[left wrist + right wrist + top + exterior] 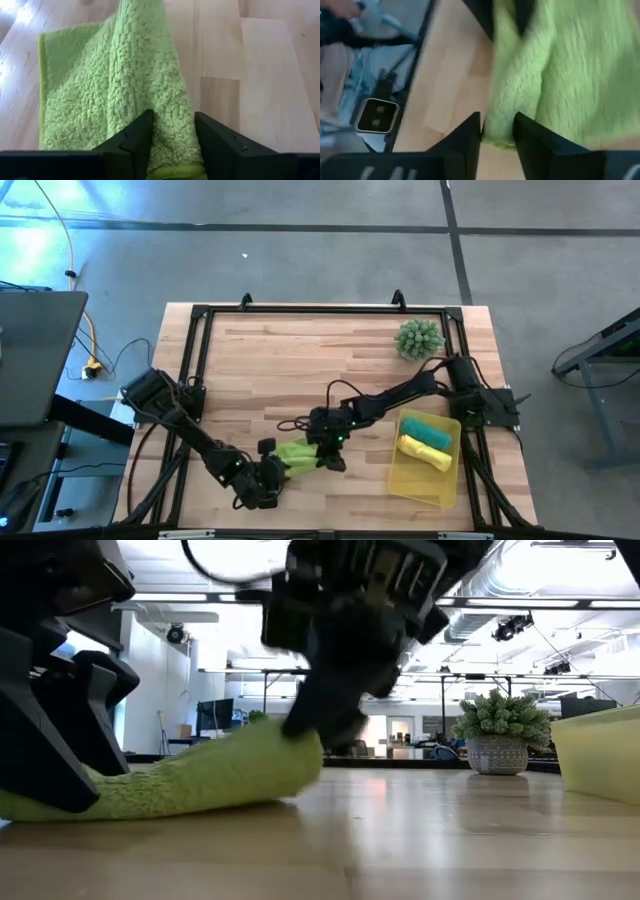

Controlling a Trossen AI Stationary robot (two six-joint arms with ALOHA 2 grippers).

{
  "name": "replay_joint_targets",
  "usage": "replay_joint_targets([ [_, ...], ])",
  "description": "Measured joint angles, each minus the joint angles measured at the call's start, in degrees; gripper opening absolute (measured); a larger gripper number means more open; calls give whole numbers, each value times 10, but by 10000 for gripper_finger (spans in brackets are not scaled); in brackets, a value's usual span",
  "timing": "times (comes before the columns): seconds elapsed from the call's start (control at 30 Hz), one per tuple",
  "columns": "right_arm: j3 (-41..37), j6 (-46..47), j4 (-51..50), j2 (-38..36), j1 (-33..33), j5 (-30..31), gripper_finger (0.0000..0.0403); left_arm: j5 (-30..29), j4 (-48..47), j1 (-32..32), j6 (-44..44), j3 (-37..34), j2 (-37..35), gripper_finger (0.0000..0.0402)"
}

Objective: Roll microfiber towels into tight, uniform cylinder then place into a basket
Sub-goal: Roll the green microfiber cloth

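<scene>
— What's nearest to you on the table?

— I see the lime towel (pixel 296 451) lying bunched near the front edge, between my two grippers. My left gripper (pixel 172 132) is closing its jaws on a fold at one end.

— And the right?

— My right gripper (pixel 497 131) is at the other end, jaws slightly apart with the towel's edge between them; I can't tell if it grips.

— Farther back?

— The yellow basket (pixel 425 480) at the right holds a rolled teal towel (pixel 428 432) and a yellow towel (pixel 423 452). Beyond it, a potted plant (pixel 419 338).

Lime towel (pixel 135 85) fuzzy cloth; table (pixel 290 360) smooth wood; basket (pixel 425 480) transl. plastic
</scene>
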Motion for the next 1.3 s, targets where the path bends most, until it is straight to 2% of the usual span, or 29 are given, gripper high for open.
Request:
replay_joint_targets([
  [0.13,37,-130,-53,-19,-1,-8,126,1,-17,-3,-12,-1,-1,103],
  [0.2,53,-216,-76,-31,7,8,131,1,-21,-6,-13,-2,-1,86],
  [0.3,71,-331,-102,-47,33,57,133,4,-30,-8,-19,-2,0,63],
  [0.43,71,-416,-96,-46,80,162,133,8,-35,-8,-29,-2,0,46],
  [0.53,70,-432,-94,-33,110,268,133,8,-37,-8,-28,-2,0,42],
  [0.6,69,-426,-90,-21,123,315,133,8,-36,-8,-28,-2,0,42],
  [0.73,69,-389,-74,2,128,333,134,7,-33,-8,-29,-3,0,42],
  [0.87,69,-382,-66,11,128,396,134,7,-30,-7,-29,-3,1,42],
  [1.17,69,-372,-66,15,119,398,134,7,-29,-7,-30,-3,1,42],
  [1.3,91,-361,-108,7,130,415,134,7,-28,-7,-30,-3,1,42],
])
